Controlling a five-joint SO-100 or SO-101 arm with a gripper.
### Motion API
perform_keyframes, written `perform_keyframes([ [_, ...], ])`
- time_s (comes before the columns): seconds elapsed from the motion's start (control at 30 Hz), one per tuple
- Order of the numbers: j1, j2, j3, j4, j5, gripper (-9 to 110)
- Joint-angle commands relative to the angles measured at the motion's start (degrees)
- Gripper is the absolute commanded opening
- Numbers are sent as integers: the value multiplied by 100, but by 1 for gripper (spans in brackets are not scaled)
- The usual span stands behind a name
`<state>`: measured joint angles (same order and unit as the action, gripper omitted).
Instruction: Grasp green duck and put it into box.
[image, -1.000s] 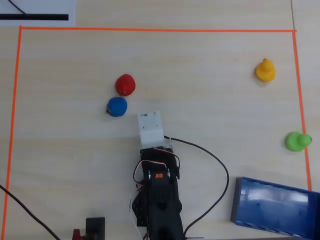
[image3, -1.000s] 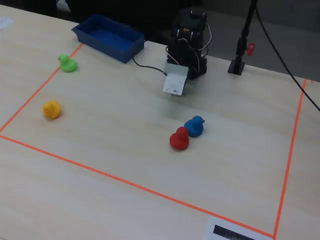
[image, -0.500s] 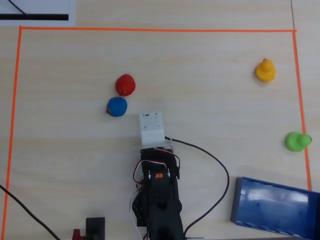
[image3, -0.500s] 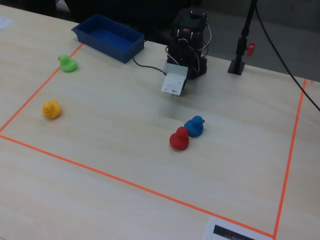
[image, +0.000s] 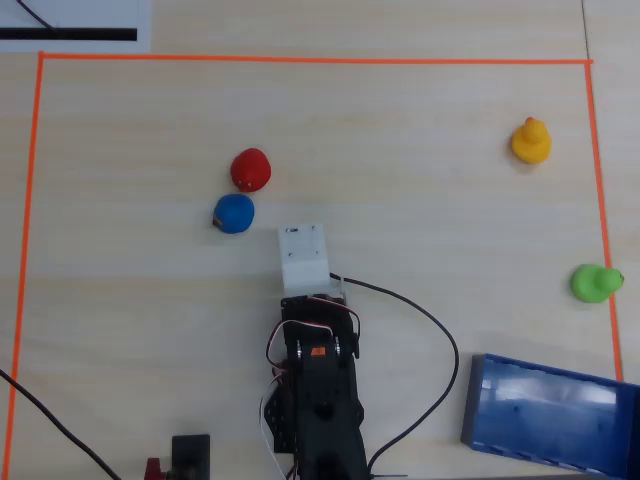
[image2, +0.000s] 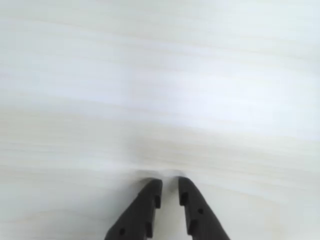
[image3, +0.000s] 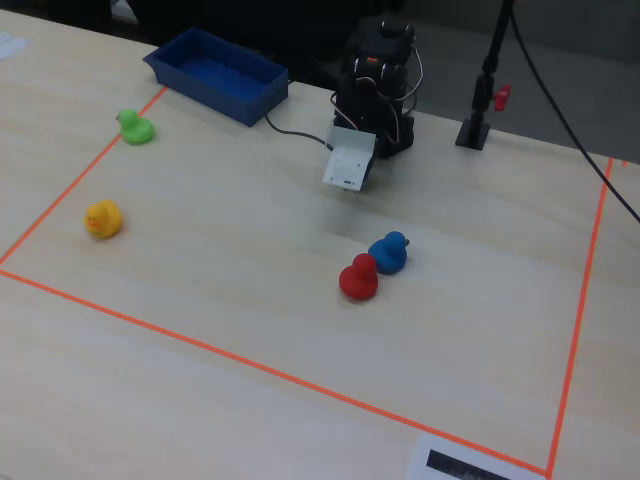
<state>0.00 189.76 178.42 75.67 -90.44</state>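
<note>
The green duck (image: 595, 283) sits at the right edge of the taped area in the overhead view, on the orange line, and shows at the far left in the fixed view (image3: 133, 127). The blue box (image: 468, 402) lies below it at the lower right, and stands behind it in the fixed view (image3: 216, 96). My gripper (image2: 170, 184) rests on bare table near the arm's base, far from both. Its black fingers stand nearly together with nothing between them. The white wrist housing (image: 303, 256) hides the gripper from above.
A yellow duck (image: 531, 141) sits at the upper right. A red duck (image: 250, 170) and a blue duck (image: 234, 213) sit close together just up and left of the wrist housing. Orange tape (image: 300, 60) frames the area. A black cable (image: 440, 345) loops beside the arm.
</note>
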Motion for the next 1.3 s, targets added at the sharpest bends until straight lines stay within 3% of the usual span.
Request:
perform_keyframes([
  [0.0, -9, 0, -18, 141, 44, 1],
  [1.27, 97, -9, -35, 141, 70, 1],
])
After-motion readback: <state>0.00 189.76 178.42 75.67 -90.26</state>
